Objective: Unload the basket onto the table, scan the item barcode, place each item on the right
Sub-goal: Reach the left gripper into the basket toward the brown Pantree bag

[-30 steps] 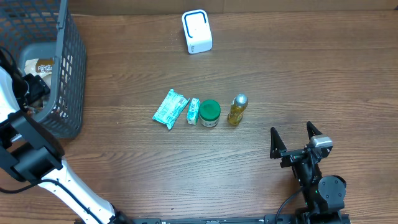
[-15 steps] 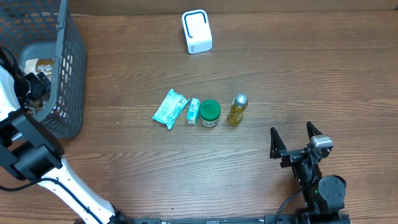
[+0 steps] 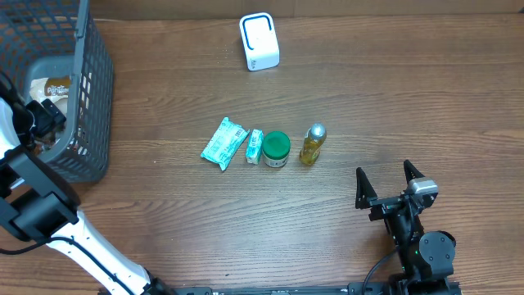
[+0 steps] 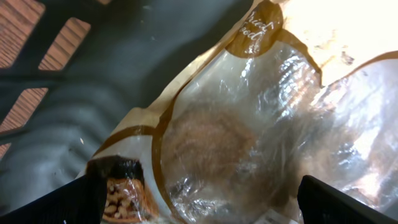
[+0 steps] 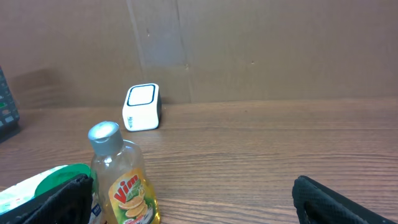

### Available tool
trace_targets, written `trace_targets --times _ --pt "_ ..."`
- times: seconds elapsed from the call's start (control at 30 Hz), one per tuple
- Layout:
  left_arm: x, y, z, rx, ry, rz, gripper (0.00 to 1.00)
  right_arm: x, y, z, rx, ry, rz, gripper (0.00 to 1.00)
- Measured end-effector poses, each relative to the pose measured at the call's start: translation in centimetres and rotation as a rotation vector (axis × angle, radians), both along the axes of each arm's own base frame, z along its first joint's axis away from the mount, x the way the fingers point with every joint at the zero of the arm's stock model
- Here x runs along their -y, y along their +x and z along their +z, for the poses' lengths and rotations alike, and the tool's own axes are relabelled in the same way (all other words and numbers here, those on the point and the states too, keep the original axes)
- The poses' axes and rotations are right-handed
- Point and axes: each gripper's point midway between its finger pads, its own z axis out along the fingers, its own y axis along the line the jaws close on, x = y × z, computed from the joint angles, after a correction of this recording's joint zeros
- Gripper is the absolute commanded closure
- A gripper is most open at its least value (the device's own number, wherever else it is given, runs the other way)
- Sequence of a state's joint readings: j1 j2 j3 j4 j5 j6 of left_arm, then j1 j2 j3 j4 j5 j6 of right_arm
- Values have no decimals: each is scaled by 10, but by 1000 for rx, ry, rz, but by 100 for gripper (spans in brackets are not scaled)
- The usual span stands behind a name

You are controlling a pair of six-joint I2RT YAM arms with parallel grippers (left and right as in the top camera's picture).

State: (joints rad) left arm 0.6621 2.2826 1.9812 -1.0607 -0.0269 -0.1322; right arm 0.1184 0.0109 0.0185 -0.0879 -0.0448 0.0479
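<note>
1. Yellow bottle [image 3: 312, 145] stands upright on the table [image 3: 426, 90], silver cap up, so its long axis is vertical. It is the right-hand end of a row of four items.
2. The rest of the row, going left: green-lidded jar [image 3: 276, 148], small teal box [image 3: 255, 147] and teal packet [image 3: 223, 143]. The jar and box are close together. The bottle stands slightly apart from the jar.
3. White scanner [image 3: 259, 41] sits at the far edge of the table, well beyond the row.
4. Right gripper [image 3: 383, 170] hovers well above the table near the front edge with its jaws spread wide and nothing between them. The bottle lies ahead of it and to its left.
5. Left gripper [image 4: 199, 208] hangs inside the grey basket [image 3: 92, 98], well away from the row. Its fingers are parted and it holds nothing. A clear-windowed snack bag [image 4: 211, 137] lies just beneath it on the basket floor.
6. Judgement: the right arm is much the nearer to the bottle. A sideways approach across the upright body suits it, and a clumsy one could tip the bottle.
7. No barcode is legible on any item.
</note>
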Motion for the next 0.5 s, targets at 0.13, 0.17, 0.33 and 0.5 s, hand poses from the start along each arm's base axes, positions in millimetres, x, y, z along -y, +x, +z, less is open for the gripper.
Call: trace_targets --times 0.13,0.17,0.33,0.5 --pt "-2 1 -8 22 -1 10 0 0 0 0 0 0 0 0" --pt "-2 1 -8 29 1 11 0 0 0 0 0 0 0 0" --pt "0 1 -12 61 12 19 0 0 0 0 0 0 0 0" --pt "2 3 -17 120 -3 23 4 0 0 0 0 0 0 0"
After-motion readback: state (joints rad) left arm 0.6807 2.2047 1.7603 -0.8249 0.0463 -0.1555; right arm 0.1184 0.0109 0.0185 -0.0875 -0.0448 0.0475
